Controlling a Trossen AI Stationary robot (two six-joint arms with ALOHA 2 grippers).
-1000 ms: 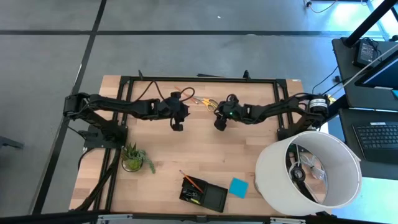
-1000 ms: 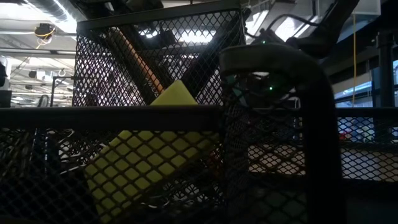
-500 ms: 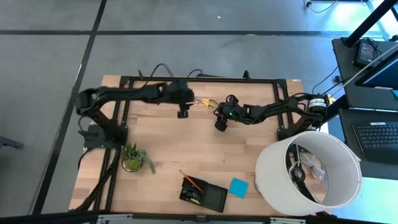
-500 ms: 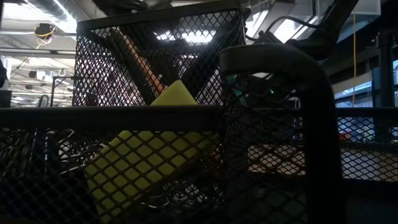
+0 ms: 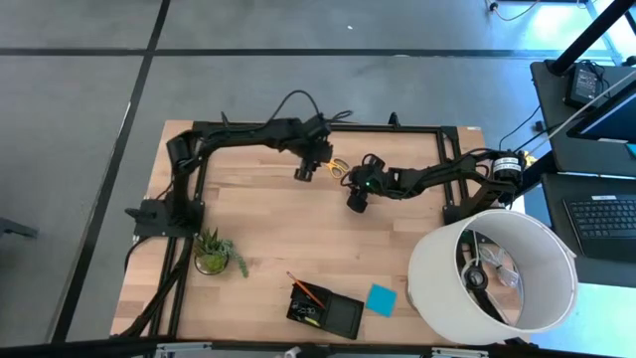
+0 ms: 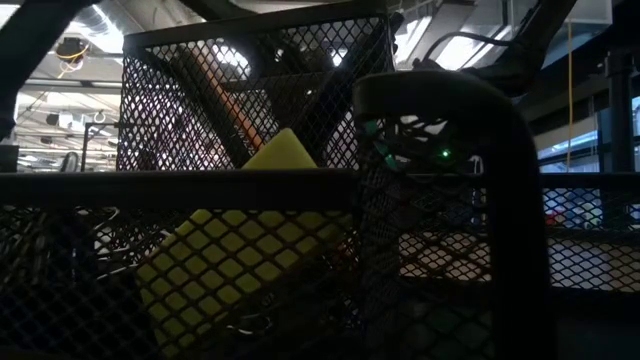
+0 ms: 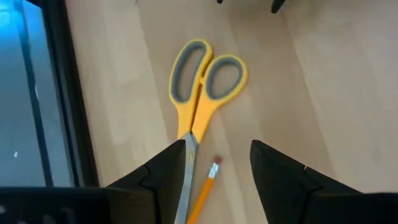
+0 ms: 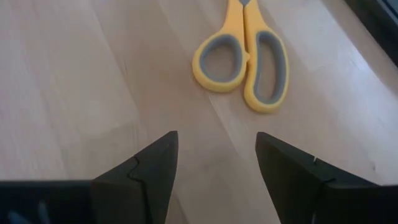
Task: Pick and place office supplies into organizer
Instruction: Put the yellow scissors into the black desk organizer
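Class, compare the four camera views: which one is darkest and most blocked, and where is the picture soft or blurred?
Low view: darkest, backlit, the black mesh organizer fills the frame. Left wrist view: the scissors look slightly soft. Right wrist view: evenly lit, the near tool blurred. High view: even light, bright glare at the right edge.

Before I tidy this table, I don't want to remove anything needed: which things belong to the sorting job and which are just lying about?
Belongs to the job:
- yellow-handled scissors
- orange pencil beside them
- blue note pad
- black organizer, already holding a yellow block

Just lying about:
- potted plant
- white lampshade
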